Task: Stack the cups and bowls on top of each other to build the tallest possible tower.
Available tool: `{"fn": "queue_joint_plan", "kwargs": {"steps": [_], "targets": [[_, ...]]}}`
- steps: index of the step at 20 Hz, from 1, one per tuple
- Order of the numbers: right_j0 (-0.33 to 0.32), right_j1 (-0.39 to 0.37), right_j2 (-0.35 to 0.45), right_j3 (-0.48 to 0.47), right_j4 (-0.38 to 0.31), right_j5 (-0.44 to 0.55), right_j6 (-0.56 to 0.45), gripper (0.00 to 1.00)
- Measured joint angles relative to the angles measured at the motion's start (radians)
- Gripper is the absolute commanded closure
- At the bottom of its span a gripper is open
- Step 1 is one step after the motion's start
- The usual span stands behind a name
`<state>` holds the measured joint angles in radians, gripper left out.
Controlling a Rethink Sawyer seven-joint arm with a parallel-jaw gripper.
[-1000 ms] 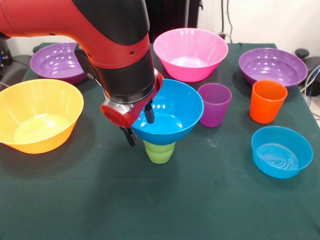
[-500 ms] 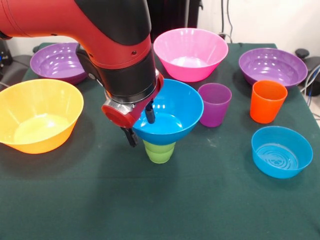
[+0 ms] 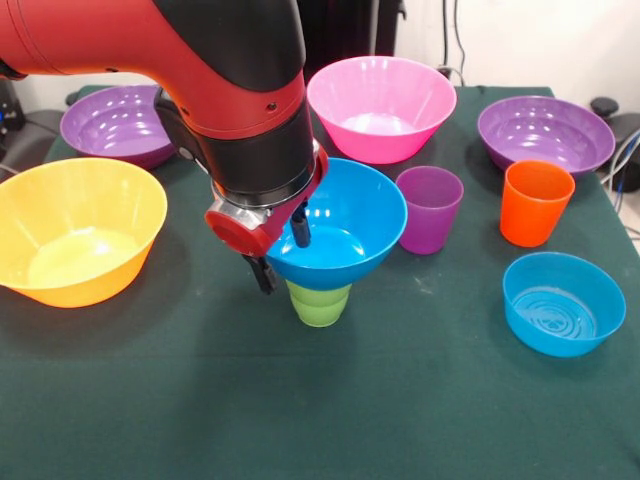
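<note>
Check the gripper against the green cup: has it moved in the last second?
Yes, slightly. The gripper has crept rightward in the front view, toward the green cup, which stays put under the blue bowl. One finger is inside the bowl's rim, one outside.

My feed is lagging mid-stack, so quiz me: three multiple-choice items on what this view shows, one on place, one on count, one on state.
1. What does the medium blue bowl sit on?
A. the green cup
B. the table
C. the pink bowl

2. How many purple bowls show?
A. one
B. two
C. three

3. How do the pincer's fingers stand?
A. both high above the bowl
B. both inside the purple cup
C. one inside the blue bowl's rim, one outside

Answers:
1 A, the green cup stands directly under the bowl.
2 B, one at far left, one at far right.
3 C, the fingers straddle the near rim.
</note>
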<state>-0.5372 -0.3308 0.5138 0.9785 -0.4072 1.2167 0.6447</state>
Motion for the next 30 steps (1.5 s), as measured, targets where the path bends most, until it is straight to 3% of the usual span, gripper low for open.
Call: {"fn": "queue_joint_plan", "kwargs": {"steps": [18, 30], "targets": [[0.0, -0.036, 0.0, -0.002, -0.008, 0.001, 0.0, 0.0], [0.0, -0.08, 0.0, -0.053, -0.008, 0.07, 0.0, 0.0]]}}
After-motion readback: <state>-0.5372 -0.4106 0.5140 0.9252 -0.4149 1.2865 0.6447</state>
